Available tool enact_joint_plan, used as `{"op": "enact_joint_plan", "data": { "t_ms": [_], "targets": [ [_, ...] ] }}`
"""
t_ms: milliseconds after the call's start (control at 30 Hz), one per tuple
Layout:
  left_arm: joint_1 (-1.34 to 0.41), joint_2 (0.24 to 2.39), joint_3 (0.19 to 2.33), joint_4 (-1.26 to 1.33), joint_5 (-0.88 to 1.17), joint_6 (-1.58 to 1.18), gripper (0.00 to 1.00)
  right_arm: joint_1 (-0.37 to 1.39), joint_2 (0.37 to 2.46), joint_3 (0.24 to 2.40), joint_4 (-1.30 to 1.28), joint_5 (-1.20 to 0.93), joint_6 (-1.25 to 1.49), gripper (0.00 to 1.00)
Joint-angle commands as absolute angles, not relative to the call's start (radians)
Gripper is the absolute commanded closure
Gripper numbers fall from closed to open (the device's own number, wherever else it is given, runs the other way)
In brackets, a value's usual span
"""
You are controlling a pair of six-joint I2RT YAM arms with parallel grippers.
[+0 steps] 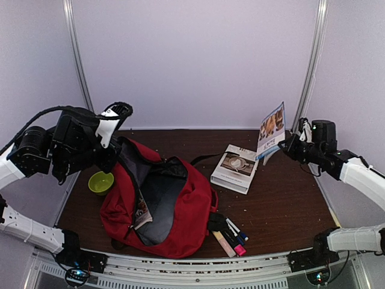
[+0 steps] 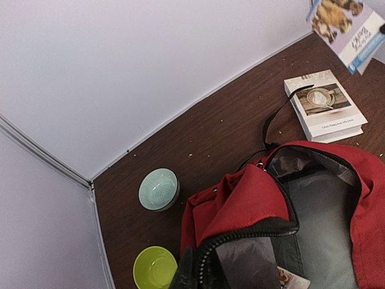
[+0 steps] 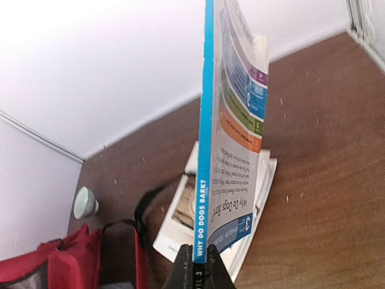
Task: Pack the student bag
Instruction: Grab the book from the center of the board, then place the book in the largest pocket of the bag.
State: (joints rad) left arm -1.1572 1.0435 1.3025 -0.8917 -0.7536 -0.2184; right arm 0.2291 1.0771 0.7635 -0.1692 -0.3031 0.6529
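Lying open on the brown table [image 1: 289,211], the red bag [image 1: 180,211] is the landmark here; it sits left of the table's middle, its main zip undone and grey lining showing.

The left gripper [image 2: 192,274] is clenched on the bag's back rim, lifting the red fabric and black zip edge so the mouth gapes. Something printed lies inside, against the lining near the bag's left wall.

Right of the bag and a little behind it, a white book [image 1: 234,168] with a coffee cup on its cover lies flat on the table. A black strap [image 2: 274,120] trails from the bag toward it.

Above that book, farther right of the bag, the right gripper [image 3: 198,265] grasps a thin blue-spined dog book [image 1: 271,129] by its lower edge, holding it upright in the air; its spine reads "Why Do Dogs Bark?".

Just left of the bag sits a lime bowl [image 1: 101,182]. A pale green bowl [image 2: 159,189] stands behind it, near the back wall.

At the bag's near right corner, several markers [image 1: 231,236] lie together, touching or almost touching the bag.
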Motion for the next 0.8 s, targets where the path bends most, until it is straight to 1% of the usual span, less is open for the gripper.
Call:
{"op": "enact_joint_plan", "data": {
  "t_ms": [0, 67, 167, 267, 400, 467, 533, 667, 767],
  "targets": [
    [-1.150, 1.061, 1.329, -0.808, -0.721, -0.178, 1.00, 0.249, 0.963, 0.884, -0.131, -0.133, 0.599, 1.00],
    [-1.150, 1.063, 1.322, -0.769, -0.710, -0.160, 1.00, 0.263, 0.957, 0.931, -0.154, -0.168, 0.575, 1.00],
    [-1.150, 1.072, 1.322, -0.729, -0.695, -0.134, 1.00, 0.293, 0.960, 1.023, -0.193, -0.360, 0.552, 1.00],
    [-1.142, 1.080, 1.336, -0.710, -0.681, -0.120, 1.00, 0.398, 0.957, 1.107, -0.253, -0.555, 0.507, 1.00],
    [-1.137, 1.068, 1.344, -0.658, -0.657, -0.106, 1.00, 0.562, 0.965, 1.125, -0.233, -0.866, 0.552, 1.00],
    [-1.131, 1.072, 1.352, -0.644, -0.653, -0.089, 1.00, 0.650, 0.984, 1.127, -0.273, -0.943, 0.541, 1.00],
    [-1.123, 1.083, 1.369, -0.646, -0.637, -0.057, 1.00, 0.711, 1.015, 1.133, -0.368, -0.976, 0.496, 1.00],
    [-1.106, 1.100, 1.409, -0.667, -0.621, -0.028, 1.00, 0.787, 1.071, 1.162, -0.629, -0.902, 0.364, 1.00],
    [-1.100, 1.109, 1.418, -0.664, -0.610, -0.019, 1.00, 0.822, 1.083, 1.105, -0.694, -0.901, 0.345, 1.00]
  ]
}}
